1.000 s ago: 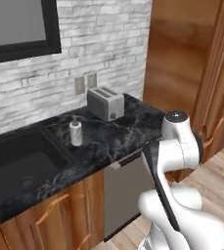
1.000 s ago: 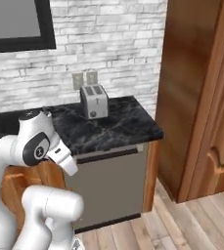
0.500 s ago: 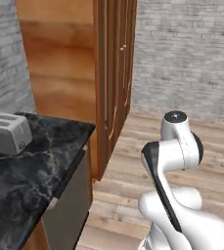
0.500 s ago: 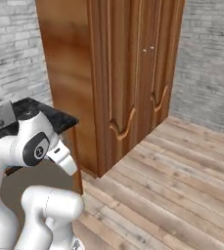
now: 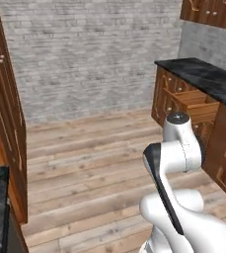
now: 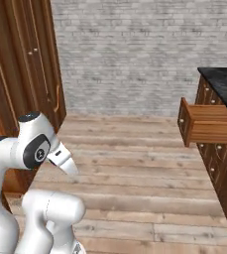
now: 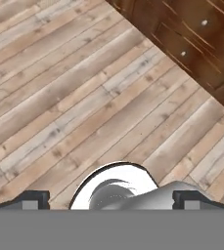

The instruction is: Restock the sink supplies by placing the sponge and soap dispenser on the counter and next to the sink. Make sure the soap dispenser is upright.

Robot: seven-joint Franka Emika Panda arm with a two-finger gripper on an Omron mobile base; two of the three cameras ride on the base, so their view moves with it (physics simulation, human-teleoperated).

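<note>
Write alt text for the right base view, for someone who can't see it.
A white robot arm stands at lower left on a wooden plank floor in a rendered kitchen. At right, one drawer stands pulled open from brown cabinets under a black counter; a tall wooden cupboard is at left, a grey brick wall behind.

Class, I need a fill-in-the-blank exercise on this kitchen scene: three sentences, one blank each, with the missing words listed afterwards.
1. The wooden drawer under the black counter stands ____.
2. The floor is laid with ____ planks.
3. The back wall is built of grey ____.

Missing words: open; wooden; brick
</note>
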